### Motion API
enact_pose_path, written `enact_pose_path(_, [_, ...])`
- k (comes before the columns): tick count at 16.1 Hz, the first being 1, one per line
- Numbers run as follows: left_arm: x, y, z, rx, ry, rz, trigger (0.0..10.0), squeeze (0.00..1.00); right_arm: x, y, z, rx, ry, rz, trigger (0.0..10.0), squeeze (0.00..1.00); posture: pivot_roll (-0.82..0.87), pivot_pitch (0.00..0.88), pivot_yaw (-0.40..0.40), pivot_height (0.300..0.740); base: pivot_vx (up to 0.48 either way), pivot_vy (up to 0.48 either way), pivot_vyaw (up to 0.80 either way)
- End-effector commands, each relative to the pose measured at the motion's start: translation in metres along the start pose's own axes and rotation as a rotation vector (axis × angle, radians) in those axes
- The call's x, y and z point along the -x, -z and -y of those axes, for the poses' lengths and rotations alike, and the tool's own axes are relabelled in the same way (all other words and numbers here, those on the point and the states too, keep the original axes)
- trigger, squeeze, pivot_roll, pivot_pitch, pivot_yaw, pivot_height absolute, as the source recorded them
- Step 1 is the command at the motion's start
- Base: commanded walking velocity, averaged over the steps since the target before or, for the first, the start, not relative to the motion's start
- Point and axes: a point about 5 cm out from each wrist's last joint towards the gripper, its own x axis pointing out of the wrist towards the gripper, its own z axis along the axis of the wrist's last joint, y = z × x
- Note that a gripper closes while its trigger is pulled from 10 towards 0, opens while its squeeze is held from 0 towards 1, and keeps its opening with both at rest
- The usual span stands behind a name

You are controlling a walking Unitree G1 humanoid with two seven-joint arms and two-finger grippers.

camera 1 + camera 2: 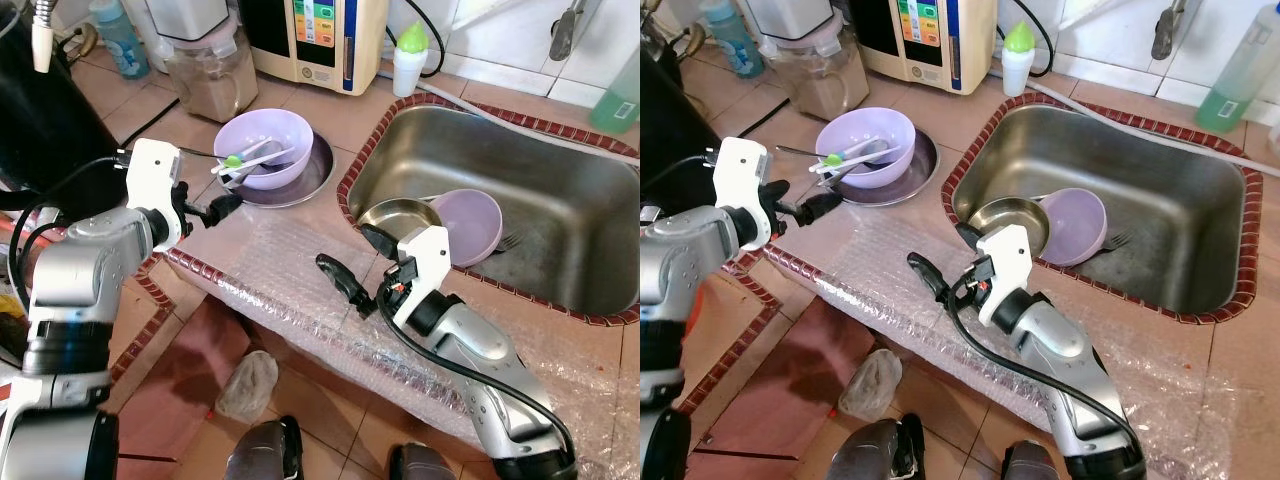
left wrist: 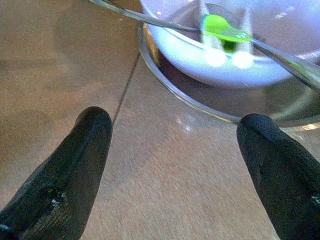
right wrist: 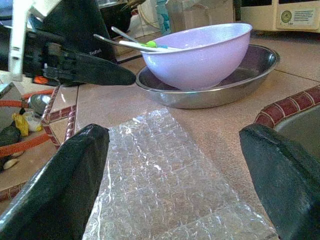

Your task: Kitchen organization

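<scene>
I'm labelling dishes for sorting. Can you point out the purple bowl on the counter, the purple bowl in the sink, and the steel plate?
purple bowl on the counter (image 1: 280,135), left eye view, far inner wall.
purple bowl in the sink (image 1: 478,222), left eye view, inside surface.
steel plate (image 3: 250,62), right wrist view, outer rim.

Bowl on counter (image 1: 264,147): lilac, holds green-tipped utensil (image 1: 234,160).
Plate under it (image 1: 300,182): silver metal.
Sink (image 1: 560,215): steel, dark-red tile rim.
Sink bowl (image 1: 472,226): lilac.
Bubble wrap (image 1: 300,270): clear.
Counter (image 1: 340,115): tan tile.
Gripper fingers (image 2: 75,165): black.
</scene>
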Motion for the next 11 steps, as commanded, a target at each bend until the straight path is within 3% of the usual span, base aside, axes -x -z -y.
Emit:
enact_pose_path(1, [0.004, 0.000, -0.001, -0.012, 0.005, -0.010, 10.0, 0.00, -0.002, -0.001, -0.002, 0.008, -0.017, 0.008, 10.0, 0.00, -0.02, 0.088, 0.109, 0.740, 0.000, 0.000, 0.00])
enact_pose_path(4, [0.011, 0.004, 0.005, -0.024, 0.044, -0.018, 10.0, 0.00, -0.008, -0.002, 0.002, 0.021, -0.011, 0.021, 10.0, 0.00, -0.01, 0.073, 0.099, 0.740, 0.000, 0.000, 0.00])
enact_pose_path(6, [0.009, -0.001, 0.005, -0.031, 0.019, 0.030, 10.0, 0.00, -0.011, -0.004, 0.004, 0.028, 0.003, 0.036, 10.0, 0.00, -0.01, 0.066, 0.093, 0.740, 0.000, 0.000, 0.00])
enact_pose_path(11, [0.000, -0.004, 0.008, 0.084, -0.050, 0.100, 10.0, 0.00, -0.012, -0.005, 0.007, 0.043, 0.016, 0.045, 10.0, 0.00, -0.02, 0.070, 0.086, 0.740, 0.000, 0.000, 0.00])
